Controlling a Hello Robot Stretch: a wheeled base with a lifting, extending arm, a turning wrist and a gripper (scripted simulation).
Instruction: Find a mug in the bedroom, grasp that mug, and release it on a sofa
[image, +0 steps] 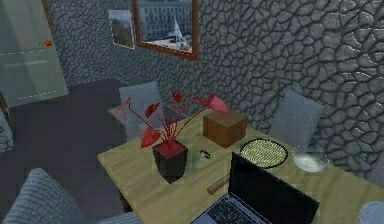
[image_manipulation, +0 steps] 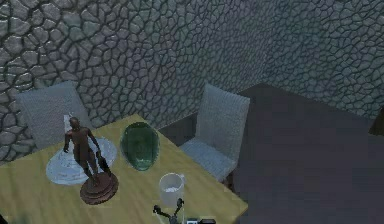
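- Tool: the gripper (image_manipulation: 168, 209) shows at the bottom edge of the arm side view, its thin fingers pointing up over the wooden table (image_manipulation: 40, 200).
- Tool state: a pale cup (image_manipulation: 172, 186) stands on the tabletop right at the fingers' far end. I cannot tell whether the gripper holds anything or touches the cup.
- Task item: the pale cup is whitish and see-through, upright, near the table's edge. No handle can be made out with certainty.
- Neighbouring items, arm side view:
  - A brown figure statue (image_manipulation: 85, 150) stands on a round brown base (image_manipulation: 98, 187), left of the cup.
  - A white plate (image_manipulation: 65, 168) lies just behind the base.
  - A green dish (image_manipulation: 141, 147) lies beyond the cup, apart from it.
- Seating: one grey chair (image_manipulation: 50, 115) stands at the table's far side against the stone wall. A second grey chair (image_manipulation: 220, 125) stands at the table's right end.
- Forward view, same kind of wooden tabletop (image: 135, 165):
  - A red-leaved plant (image: 165, 118) sits in a black pot (image: 171, 162).
  - A brown box (image: 225, 127) stands behind the plant.
  - Right of the box come a round woven mat (image: 262, 153) and a glass bowl (image: 310, 161).
  - An open laptop (image: 262, 190) sits at the near edge.
- Walls: a framed picture (image: 165, 25) hangs on the stone wall. A pale door (image: 30, 50) stands at the forward view's left.
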